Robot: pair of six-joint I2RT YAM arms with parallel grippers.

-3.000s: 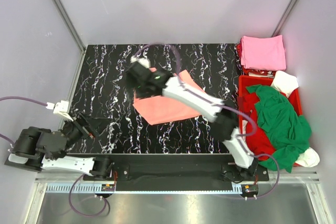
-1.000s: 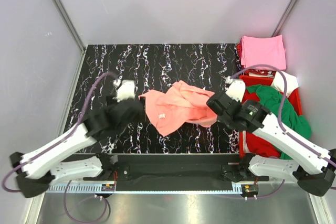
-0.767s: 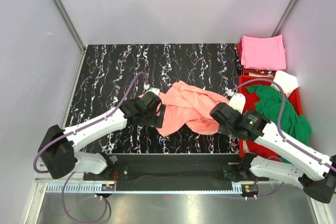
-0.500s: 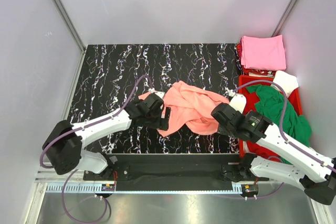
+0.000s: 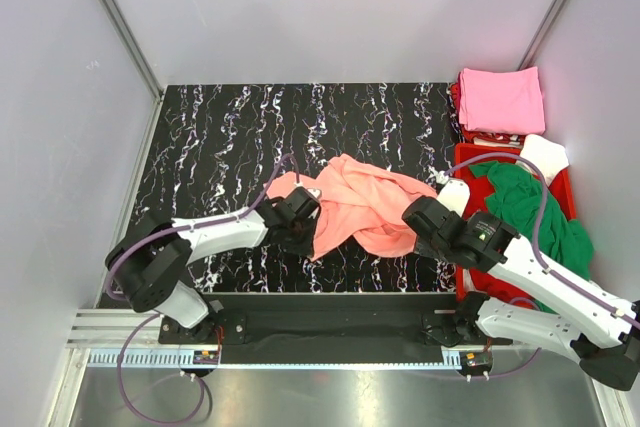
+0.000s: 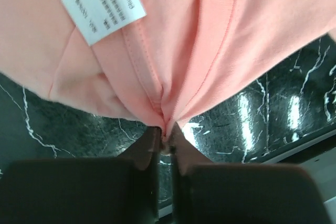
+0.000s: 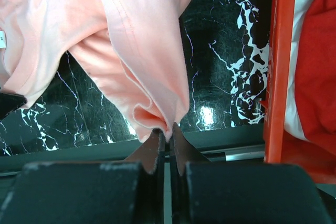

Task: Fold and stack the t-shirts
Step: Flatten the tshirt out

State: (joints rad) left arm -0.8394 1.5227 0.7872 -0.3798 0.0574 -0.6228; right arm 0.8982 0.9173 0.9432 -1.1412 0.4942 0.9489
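Observation:
A salmon-orange t-shirt (image 5: 355,205) hangs bunched between my two grippers over the black marble table (image 5: 210,137). My left gripper (image 5: 303,219) is shut on the shirt's left edge; in the left wrist view the cloth (image 6: 173,40) pinches into the closed jaws (image 6: 165,142), with a white care label (image 6: 103,4) above. My right gripper (image 5: 412,230) is shut on the shirt's right edge, and in the right wrist view a fold (image 7: 147,51) is caught between the fingertips (image 7: 169,134). A folded pink t-shirt (image 5: 500,100) lies at the back right. Green (image 5: 535,227), red (image 5: 500,272) and white (image 5: 543,155) shirts lie heaped in the crate.
A red plastic crate (image 5: 462,162) stands along the table's right side, its rim (image 7: 277,66) close beside my right gripper. Grey walls enclose the table on three sides. The black rail (image 5: 330,322) with the arm bases runs along the near edge.
My left gripper has reached in to the shirt's left edge and shut on it. The right gripper has moved to the shirt's right edge and shut on it.

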